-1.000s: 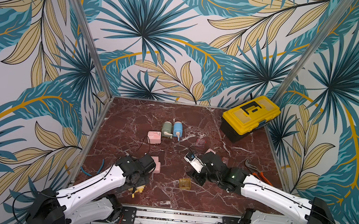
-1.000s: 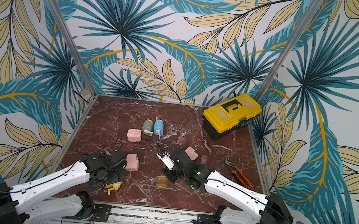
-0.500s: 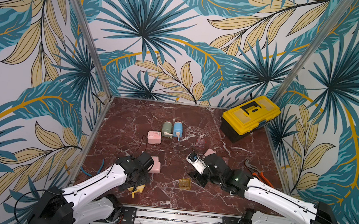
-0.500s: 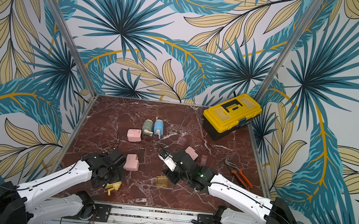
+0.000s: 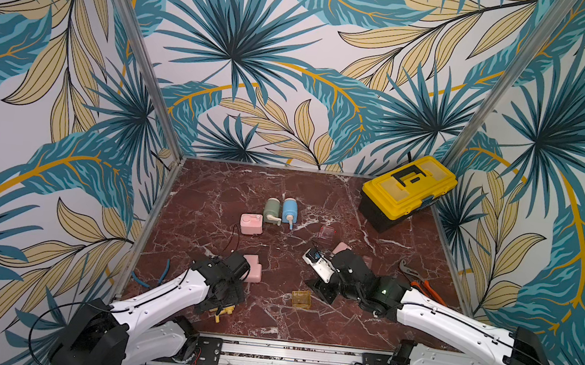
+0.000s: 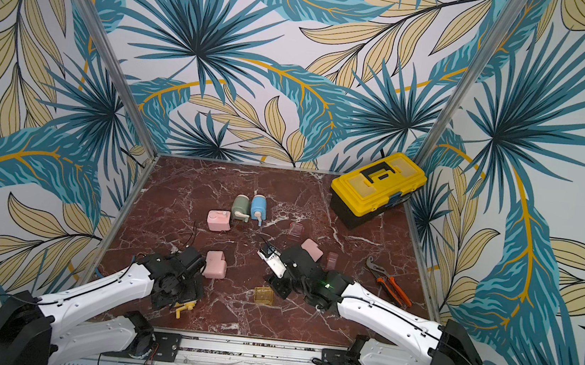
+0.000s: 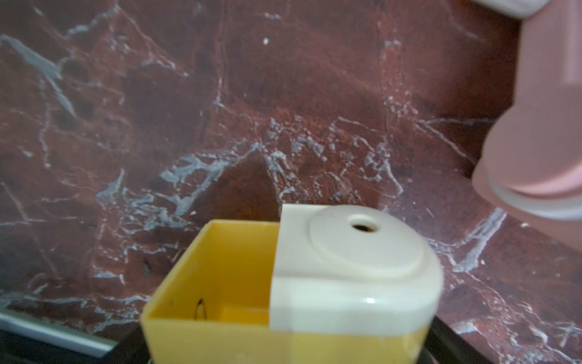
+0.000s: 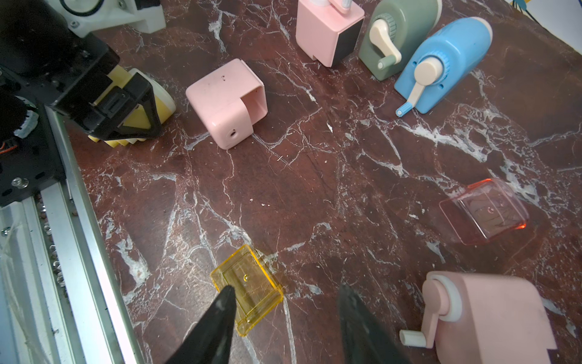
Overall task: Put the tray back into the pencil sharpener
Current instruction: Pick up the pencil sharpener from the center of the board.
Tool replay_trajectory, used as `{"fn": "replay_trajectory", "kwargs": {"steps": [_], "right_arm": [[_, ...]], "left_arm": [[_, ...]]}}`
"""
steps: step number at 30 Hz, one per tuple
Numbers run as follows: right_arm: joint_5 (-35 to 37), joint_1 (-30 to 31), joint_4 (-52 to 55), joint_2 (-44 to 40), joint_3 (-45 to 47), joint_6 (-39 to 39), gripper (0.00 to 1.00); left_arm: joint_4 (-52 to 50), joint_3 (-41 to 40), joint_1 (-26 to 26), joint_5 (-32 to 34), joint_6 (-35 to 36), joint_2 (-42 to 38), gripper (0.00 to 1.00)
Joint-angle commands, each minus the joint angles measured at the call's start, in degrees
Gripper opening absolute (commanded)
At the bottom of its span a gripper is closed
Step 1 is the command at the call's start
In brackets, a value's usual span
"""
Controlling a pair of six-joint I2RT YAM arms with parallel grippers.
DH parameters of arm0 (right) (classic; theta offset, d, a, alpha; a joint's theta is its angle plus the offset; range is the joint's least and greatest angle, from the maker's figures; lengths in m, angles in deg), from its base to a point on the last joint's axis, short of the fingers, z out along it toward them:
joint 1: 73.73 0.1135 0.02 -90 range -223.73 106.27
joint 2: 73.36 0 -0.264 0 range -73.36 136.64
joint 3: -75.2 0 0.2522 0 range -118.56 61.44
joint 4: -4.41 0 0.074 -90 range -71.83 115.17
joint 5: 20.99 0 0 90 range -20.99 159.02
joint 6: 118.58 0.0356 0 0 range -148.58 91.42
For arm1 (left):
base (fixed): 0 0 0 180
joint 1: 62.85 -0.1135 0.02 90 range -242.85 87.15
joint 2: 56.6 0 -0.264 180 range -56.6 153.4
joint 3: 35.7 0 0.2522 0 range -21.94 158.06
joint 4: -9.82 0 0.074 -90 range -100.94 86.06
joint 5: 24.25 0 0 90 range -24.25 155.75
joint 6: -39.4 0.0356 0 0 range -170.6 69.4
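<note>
Evidently the left gripper (image 8: 126, 104) straddled the yellow sharpener (image 7: 293, 283), jaws wide around it. The right gripper (image 8: 283, 321) hovered released by the yellow tray (image 8: 248, 288); it wanted centring before pinching the walls squarely.

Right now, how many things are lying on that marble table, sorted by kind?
Pencil sharpeners: 6
Clear trays: 3
Toolbox: 1
Pliers: 2
Total: 12
</note>
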Motion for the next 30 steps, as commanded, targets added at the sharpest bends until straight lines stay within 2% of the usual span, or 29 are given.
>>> {"fn": "replay_trajectory", "kwargs": {"steps": [1,16,24,27,30], "right_arm": [[0.4,-0.1,-0.7,0.3,-0.3,1.4,0.54],[-0.3,-0.1,0.0,-0.7,-0.6,4.0,0.53],[2.0,0.0,4.2,-5.3,-1.8,14.1,0.53],[4.6,-0.1,8.4,-7.2,-3.6,19.0,0.52],[8.4,0.0,15.5,-7.1,-9.0,27.8,0.49]], "left_arm": [[1.8,-0.7,-0.6,-0.2,1.1,0.3,1.00],[2.8,-1.8,-0.8,-1.7,2.5,-3.7,0.80],[2.7,2.0,-0.7,-9.2,6.3,-13.3,0.71],[2.7,3.9,-0.6,-12.5,8.2,-17.7,0.70],[2.8,6.1,-0.3,-13.3,11.3,-21.4,0.68]]}}
